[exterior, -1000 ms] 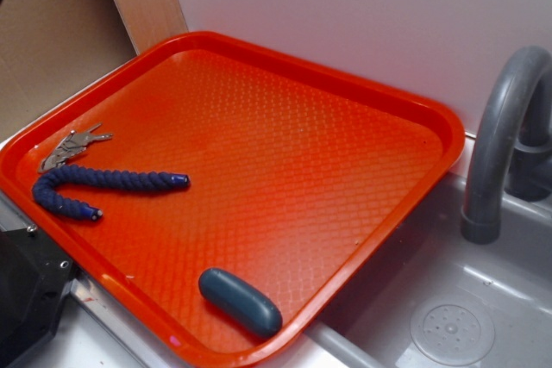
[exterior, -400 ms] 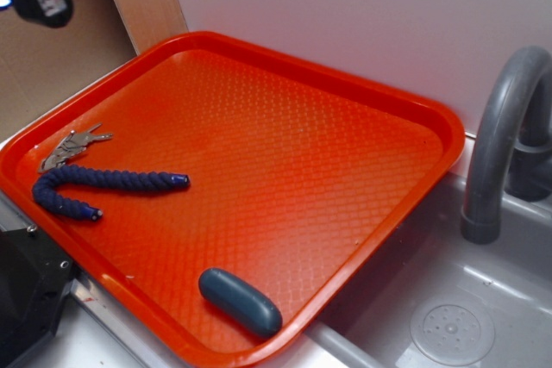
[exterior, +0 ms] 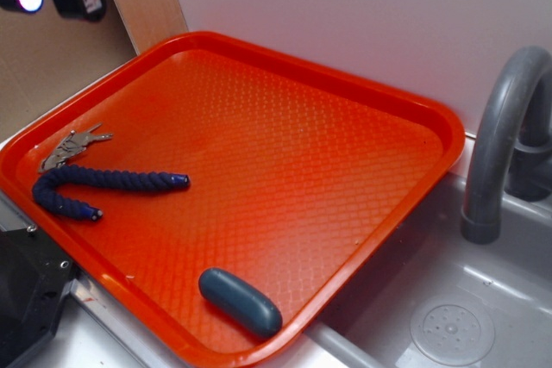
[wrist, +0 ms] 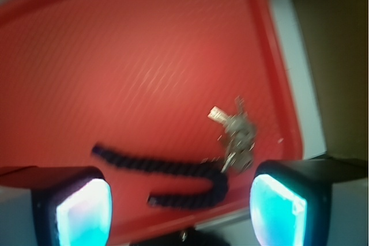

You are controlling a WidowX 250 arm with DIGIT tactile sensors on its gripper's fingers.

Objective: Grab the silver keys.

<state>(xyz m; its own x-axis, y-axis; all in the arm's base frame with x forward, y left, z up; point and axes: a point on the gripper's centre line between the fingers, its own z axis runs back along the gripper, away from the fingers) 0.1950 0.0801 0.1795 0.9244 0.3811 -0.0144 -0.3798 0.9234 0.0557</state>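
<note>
Gripper point(wrist: 179, 211) spread wide and empty above the tray's end.
Wrist view: silver keys point(wrist: 235, 137) lie ahead between the glowing fingers point(wrist: 279, 211), nearer the right one, touching the blue rope point(wrist: 173, 178). Only the exterior view shows the teal capsule point(exterior: 240, 302), far off on the orange tray point(exterior: 362, 92).

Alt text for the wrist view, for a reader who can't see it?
Blurred view looking down past the two glowing fingertips of the open tool onto an orange tray. The silver keys lie near the tray's right edge, beside the bend of a curved dark-blue rope.
</note>
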